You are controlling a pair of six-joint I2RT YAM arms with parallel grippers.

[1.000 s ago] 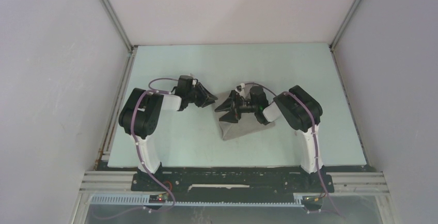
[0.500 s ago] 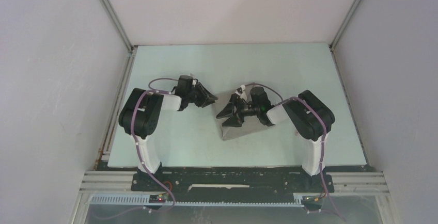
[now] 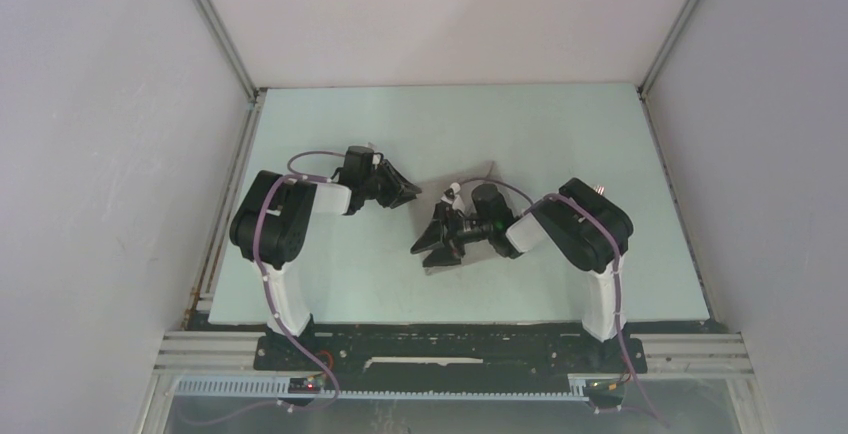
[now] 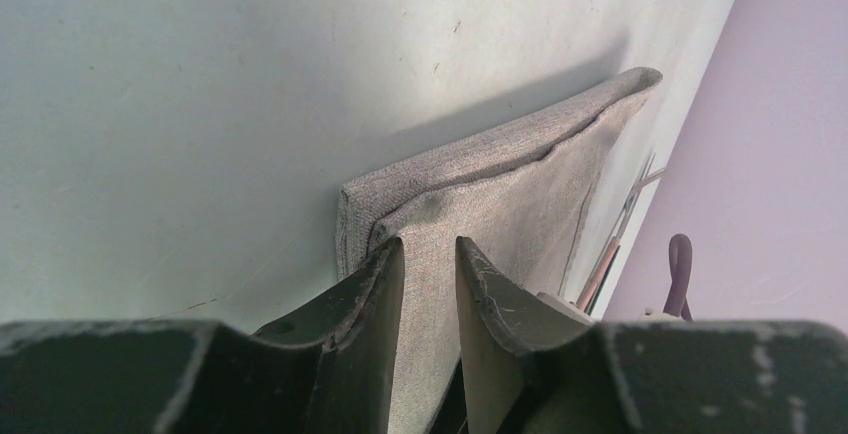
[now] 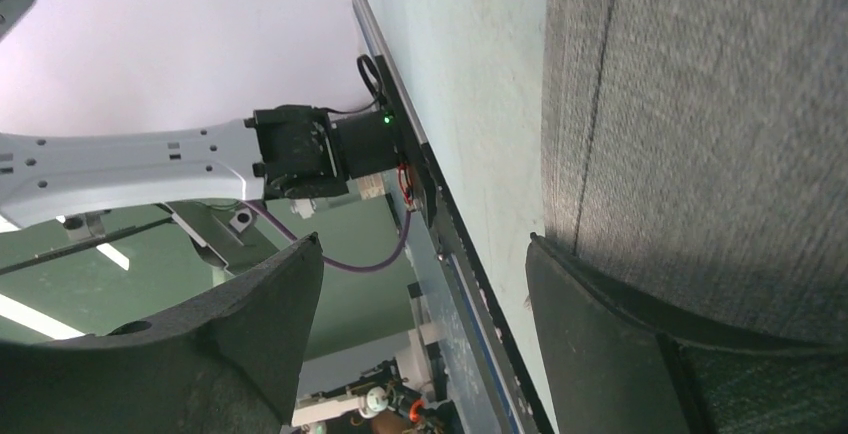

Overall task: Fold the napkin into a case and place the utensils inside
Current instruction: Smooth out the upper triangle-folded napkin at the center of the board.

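- As far as I can tell, the napkin [image 4: 500, 194] is already folded over. The left wrist view shows doubled layers with a tidy edge, lying flat on the table [image 3: 330, 124] in the middle of the overhead view, mostly under the right arm.
- Not a finished case yet, I'd guess. Thin utensils [image 4: 603, 266] peek out at the right edge of the left wrist view, and I can't tell if they're tucked in or just beside the cloth.
- The left gripper [image 4: 430, 246] has its jaws close together with a slim gap, right at the napkin's near edge. Pinching it or not, can't tell.
- The right gripper [image 5: 425, 244] is spread wide and empty, one finger over the cloth.
- Compared to a second ago, the right arm has slid toward the bottom of the overhead frame, uncovering the napkin's upper corner. The left arm hasn't budged.
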